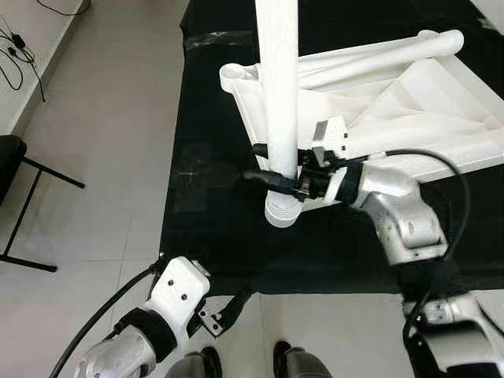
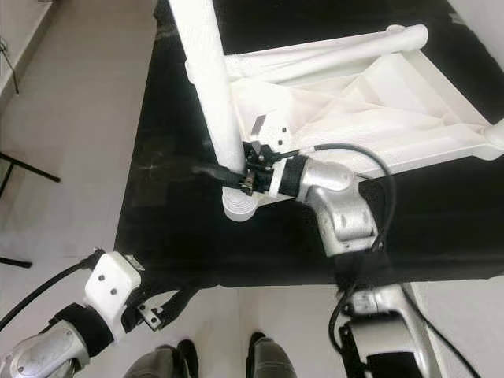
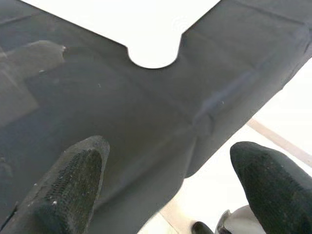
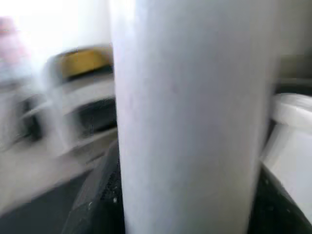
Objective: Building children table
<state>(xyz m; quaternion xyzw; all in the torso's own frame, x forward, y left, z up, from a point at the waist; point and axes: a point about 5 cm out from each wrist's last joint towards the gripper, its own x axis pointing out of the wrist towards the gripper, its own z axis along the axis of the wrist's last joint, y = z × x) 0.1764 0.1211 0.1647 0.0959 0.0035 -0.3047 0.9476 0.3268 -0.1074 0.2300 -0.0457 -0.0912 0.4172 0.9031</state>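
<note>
A white children's table (image 1: pixel 409 102) lies upside down on a black mat (image 1: pixel 213 236). One white leg (image 1: pixel 277 79) is held upright over the corner socket (image 1: pixel 282 211) nearest me. My right gripper (image 1: pixel 272 179) is shut on this leg near its lower end, its black fingers on either side of it. The leg (image 4: pixel 185 122) is close up in the right wrist view. My left gripper (image 1: pixel 228 311) hangs low at the mat's near edge, open, with nothing between its fingers (image 3: pixel 73 180). A second leg lies along the table's far side (image 1: pixel 370 51).
A black-framed stool (image 1: pixel 16 165) stands on the pale floor at the left. Cables (image 1: pixel 16 47) run along the wall at the top left. My feet (image 1: pixel 205 362) are at the mat's near edge.
</note>
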